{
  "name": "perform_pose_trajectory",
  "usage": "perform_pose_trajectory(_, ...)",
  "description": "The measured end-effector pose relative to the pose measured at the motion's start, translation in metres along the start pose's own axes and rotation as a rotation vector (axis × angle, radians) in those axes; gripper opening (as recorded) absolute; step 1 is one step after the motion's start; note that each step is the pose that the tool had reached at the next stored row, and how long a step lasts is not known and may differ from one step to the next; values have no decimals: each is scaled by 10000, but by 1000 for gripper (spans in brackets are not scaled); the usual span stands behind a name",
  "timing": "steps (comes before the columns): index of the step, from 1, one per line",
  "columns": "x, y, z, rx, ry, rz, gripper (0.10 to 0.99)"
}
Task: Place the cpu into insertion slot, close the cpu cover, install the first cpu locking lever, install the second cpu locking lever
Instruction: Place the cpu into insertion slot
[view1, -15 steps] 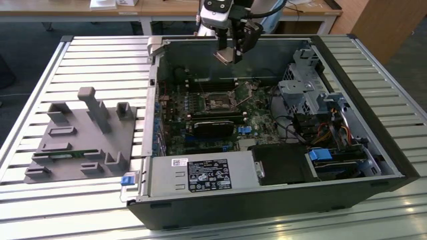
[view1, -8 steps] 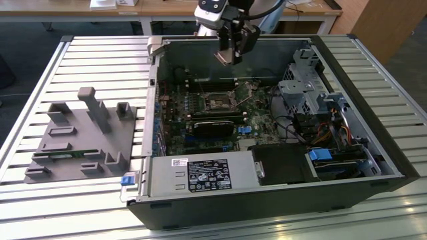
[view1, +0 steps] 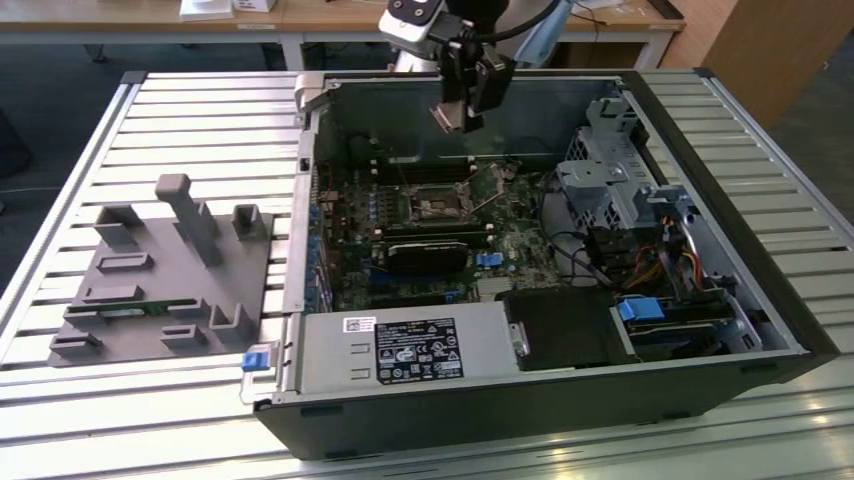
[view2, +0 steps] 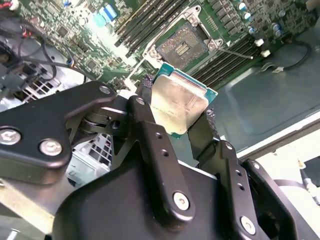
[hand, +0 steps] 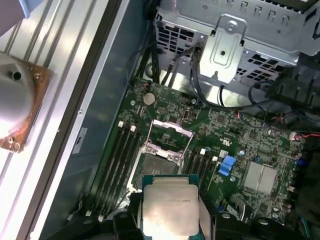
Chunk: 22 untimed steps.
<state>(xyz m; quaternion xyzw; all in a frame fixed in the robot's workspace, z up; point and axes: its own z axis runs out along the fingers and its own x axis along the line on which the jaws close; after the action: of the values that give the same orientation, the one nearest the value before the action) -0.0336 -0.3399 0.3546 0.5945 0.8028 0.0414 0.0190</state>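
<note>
Second wrist view: the black two-fingered claw (view2: 177, 100) pinches the small square silver-faced cpu (view2: 175, 109) by two opposite edges. The chip is tilted, above and apart from the silver-rimmed square insertion slot (view2: 182, 46) in the green circuit board (view2: 220, 20). In the first wrist view, the thin silver cpu cover (hand: 169, 131) stands raised. The open black computer case (view1: 534, 410) lies on a slatted metal table (view1: 200, 110), with a grey moulded fixture (view1: 160, 280) on the exterior view's left and wooden desks (view1: 334, 15) behind.
</note>
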Motion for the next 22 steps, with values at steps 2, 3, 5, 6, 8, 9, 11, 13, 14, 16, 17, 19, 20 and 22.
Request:
perform_pose_trajectory(2, 0, -1, 8, -3, -19, 198, 537)
perform_pose_trajectory(3, 1, -1, 13, -4, -24, 265, 537)
perform_pose_trajectory(5, 1, -1, 18, -4, -31, 308, 537)
perform_pose_trajectory(6, 1, -2, 22, -3, -34, 313, 537)
perform_pose_trajectory(8, 1, -3, 38, -2, -51, 368, 537)
perform_pose_trajectory(9, 1, -5, 48, 4, -82, 449, 537)
perform_pose_trajectory(11, 0, -6, 72, 4, -126, 729, 537)
perform_pose_trajectory(13, 0, -9, 100, -1, -159, 1090, 537)
perform_pose_trajectory(14, -1, -10, 115, -4, -175, 1266, 537)
perform_pose_trajectory(16, -1, -13, 148, -9, -207, 1616, 537)
perform_pose_trajectory(17, 0, -14, 165, -12, -220, 1768, 537)
perform_pose_trajectory(19, 9, -14, 194, -12, -237, 1947, 537)
perform_pose_trajectory(20, 12, -14, 207, -15, -237, 1976, 537)
perform_pose_trajectory(22, 12, -16, 237, -15, -238, 1985, 537)
